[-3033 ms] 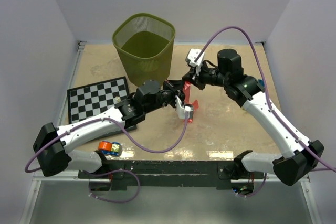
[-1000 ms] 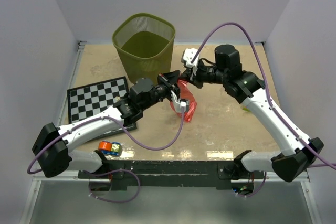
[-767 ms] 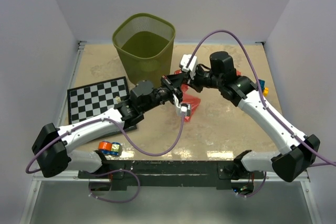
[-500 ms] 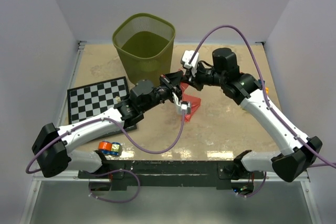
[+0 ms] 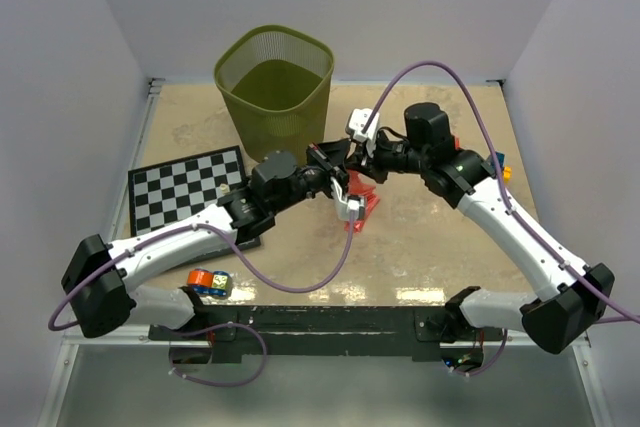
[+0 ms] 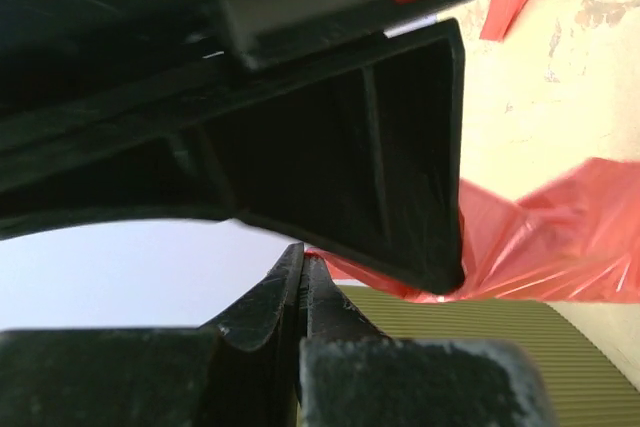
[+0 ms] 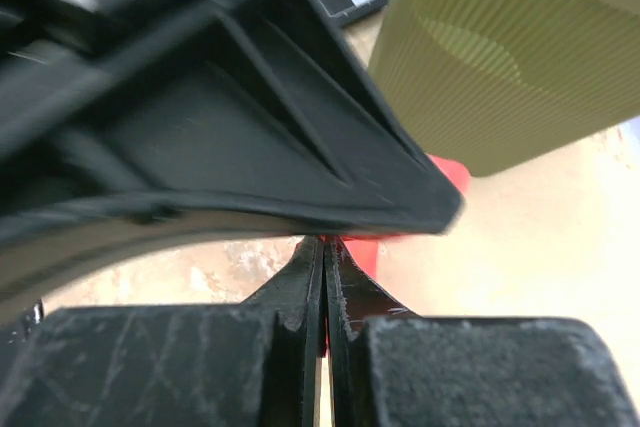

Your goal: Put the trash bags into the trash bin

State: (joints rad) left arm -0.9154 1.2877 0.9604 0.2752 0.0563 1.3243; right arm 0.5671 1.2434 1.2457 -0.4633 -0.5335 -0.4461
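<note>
Seen from above, white walls box in a beige table [image 5: 430,237], with a checkerboard [image 5: 185,187] on the left and the green mesh bin [image 5: 275,87] at the back, its olive floor in plain sight. Just in front of it, the left gripper [image 5: 330,159] and right gripper [image 5: 348,157] meet nose to nose over the crumpled red trash bag [image 5: 362,202], which is outside the bin. On the left wrist camera the fingers are pressed tight together with red film bunched at their tips, and on the right wrist camera the fingers are likewise squeezed onto a sliver of red, the bin's wall just beyond.
</note>
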